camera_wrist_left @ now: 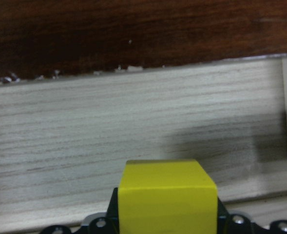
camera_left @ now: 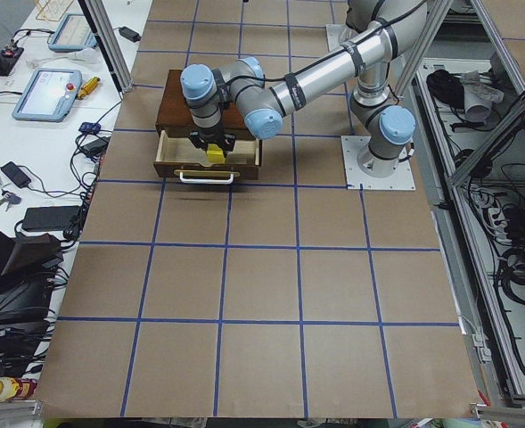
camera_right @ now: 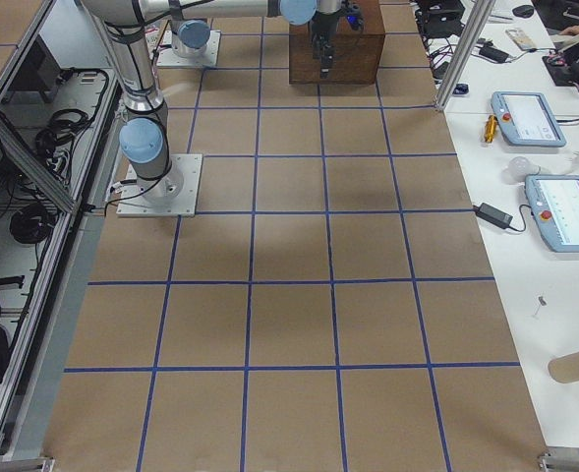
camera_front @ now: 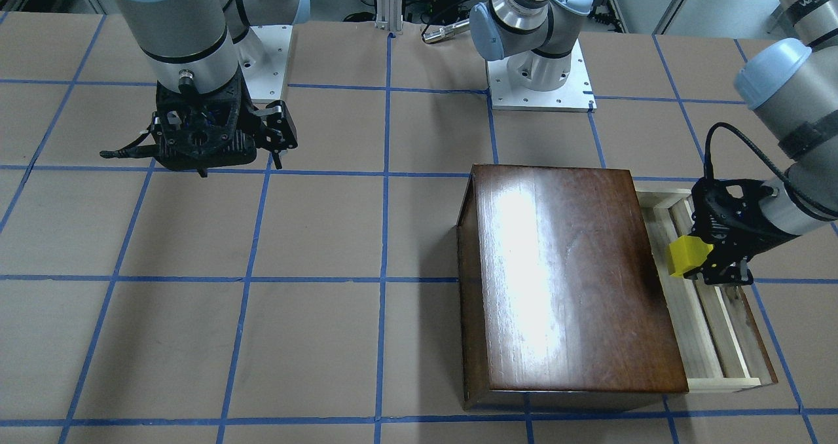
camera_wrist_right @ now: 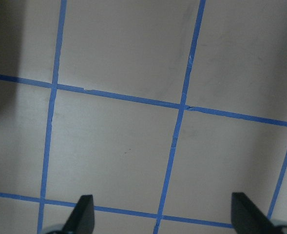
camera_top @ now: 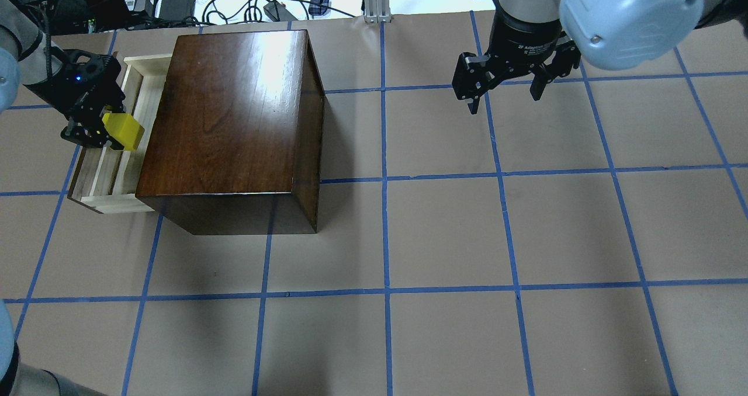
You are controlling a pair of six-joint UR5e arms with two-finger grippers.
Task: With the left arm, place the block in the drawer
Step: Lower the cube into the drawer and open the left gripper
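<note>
Left claw (camera_top: 102,134) is clamped on the yellow block (camera_front: 687,256) and holds it above the open drawer (camera_front: 720,339), left edge of the overhead view, just beside the cabinet (camera_top: 228,110) — pickup and carry look done. 2 steps left: lower, release. Right claw (camera_top: 505,95) is spread, empty, over the counter (camera_top: 444,232) at upper right — idle.

Above the drawer (camera_front: 725,384), left end effector (camera_front: 699,262) grips the block (camera_front: 685,255).
</note>
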